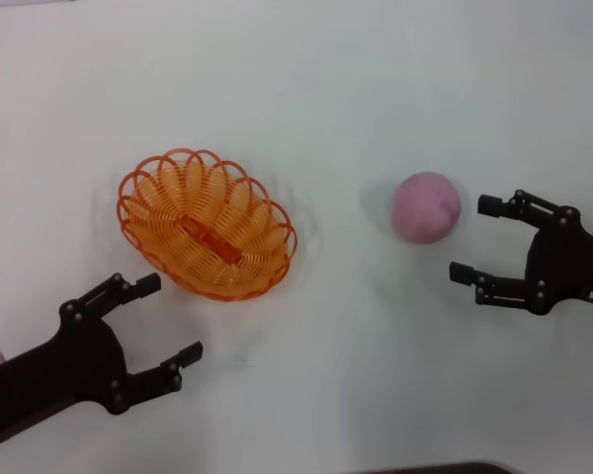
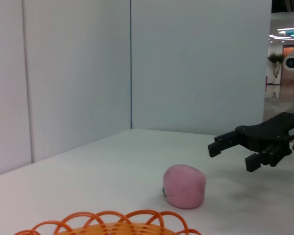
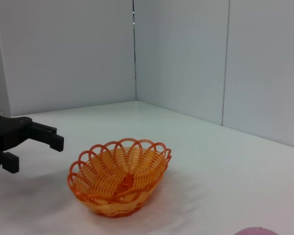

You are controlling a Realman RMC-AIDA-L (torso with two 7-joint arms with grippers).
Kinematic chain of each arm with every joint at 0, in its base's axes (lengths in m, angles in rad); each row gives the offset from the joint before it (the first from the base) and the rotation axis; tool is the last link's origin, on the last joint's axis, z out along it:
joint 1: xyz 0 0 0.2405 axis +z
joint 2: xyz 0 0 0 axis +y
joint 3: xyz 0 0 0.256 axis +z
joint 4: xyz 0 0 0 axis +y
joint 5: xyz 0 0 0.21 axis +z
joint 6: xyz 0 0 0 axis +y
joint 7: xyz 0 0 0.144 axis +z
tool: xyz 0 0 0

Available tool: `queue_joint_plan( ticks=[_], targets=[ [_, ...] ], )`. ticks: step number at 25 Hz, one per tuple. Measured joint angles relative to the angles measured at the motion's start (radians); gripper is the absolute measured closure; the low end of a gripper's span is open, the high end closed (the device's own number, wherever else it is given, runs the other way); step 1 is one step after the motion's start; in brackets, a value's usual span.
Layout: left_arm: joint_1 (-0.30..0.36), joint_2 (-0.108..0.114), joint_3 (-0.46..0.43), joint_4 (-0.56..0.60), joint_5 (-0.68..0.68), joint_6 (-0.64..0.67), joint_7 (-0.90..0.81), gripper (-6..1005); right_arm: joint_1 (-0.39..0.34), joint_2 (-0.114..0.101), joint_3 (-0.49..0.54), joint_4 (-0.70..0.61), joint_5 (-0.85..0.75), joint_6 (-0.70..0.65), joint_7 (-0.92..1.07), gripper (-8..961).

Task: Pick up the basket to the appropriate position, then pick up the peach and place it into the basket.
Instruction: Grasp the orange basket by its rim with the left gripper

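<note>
A: Left tool (image 1: pixel 168 318)?
B: Jaws spread, empty, just beside the basket (image 1: pixel 207 224) on the table (image 1: pixel 306 89).
A: Right tool (image 1: pixel 477 238)?
B: Spread too, near the peach (image 1: pixel 426 206), which lies apart from the basket.

Left gripper (image 1: pixel 168 321), at the near left: black fingers spread wide, pointing forward and inward, holding nothing. Right gripper (image 1: pixel 474 239), at the right: fingers likewise spread, pointing toward the robot's left, holding nothing. Both arms reach in low from the sides.
</note>
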Motion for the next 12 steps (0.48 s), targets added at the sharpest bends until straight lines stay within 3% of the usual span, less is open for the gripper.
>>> queue_joint_plan(
  ticks=[12],
  targets=[
    [0.0,0.0,0.006,0.0,0.005,0.012,-0.003,131,0.001,0.002,0.0,0.001,0.0,-0.001,0.0,26]
  ],
)
